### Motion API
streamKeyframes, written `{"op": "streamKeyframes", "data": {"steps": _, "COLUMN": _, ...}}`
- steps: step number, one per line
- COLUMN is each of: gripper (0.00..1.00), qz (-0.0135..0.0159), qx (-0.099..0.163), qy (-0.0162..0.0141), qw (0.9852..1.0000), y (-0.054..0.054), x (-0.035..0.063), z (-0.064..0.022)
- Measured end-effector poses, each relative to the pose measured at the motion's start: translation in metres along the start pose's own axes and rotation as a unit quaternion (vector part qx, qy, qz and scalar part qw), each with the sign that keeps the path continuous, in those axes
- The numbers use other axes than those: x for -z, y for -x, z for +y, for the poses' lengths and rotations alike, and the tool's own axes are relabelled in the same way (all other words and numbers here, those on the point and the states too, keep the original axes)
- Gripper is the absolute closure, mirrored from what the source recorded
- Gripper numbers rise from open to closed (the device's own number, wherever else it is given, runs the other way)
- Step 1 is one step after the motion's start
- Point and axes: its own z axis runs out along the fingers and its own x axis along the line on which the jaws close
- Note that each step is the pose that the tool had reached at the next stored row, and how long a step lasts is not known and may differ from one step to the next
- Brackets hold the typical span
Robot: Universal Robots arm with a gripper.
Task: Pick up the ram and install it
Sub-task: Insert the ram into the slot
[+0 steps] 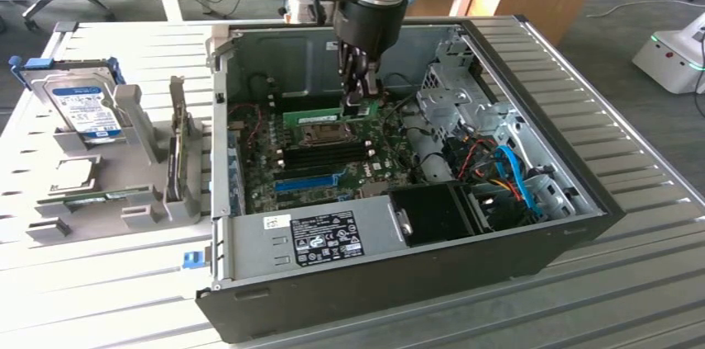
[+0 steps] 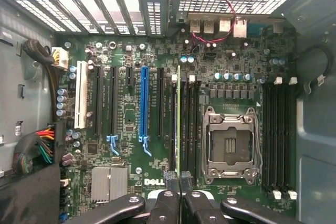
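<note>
Holding entry: we are pinching the ram [image 1: 314, 116] in the gripper [image 1: 356, 103], with the jaws nearly closed on its end. It is standing on edge, running toward nine o'clock in the exterior view, at twelve o'clock of the processor socket [image 1: 328, 129].

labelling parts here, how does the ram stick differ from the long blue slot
The ram is green, stands on edge and is held by the gripper; the blue slot is bright plastic, empty, fixed to the board. The ram is thinner than the slot. Both are long, narrow and parallel.
</note>
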Motion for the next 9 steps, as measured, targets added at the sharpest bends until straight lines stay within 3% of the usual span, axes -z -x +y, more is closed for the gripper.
{"op": "streamKeyframes", "data": {"steps": 9, "gripper": 0.88, "qz": 0.0000, "qx": 0.000, "qy": -0.0015, "qw": 1.0000, "y": -0.0007, "x": -0.0099, "z": -0.0005}}
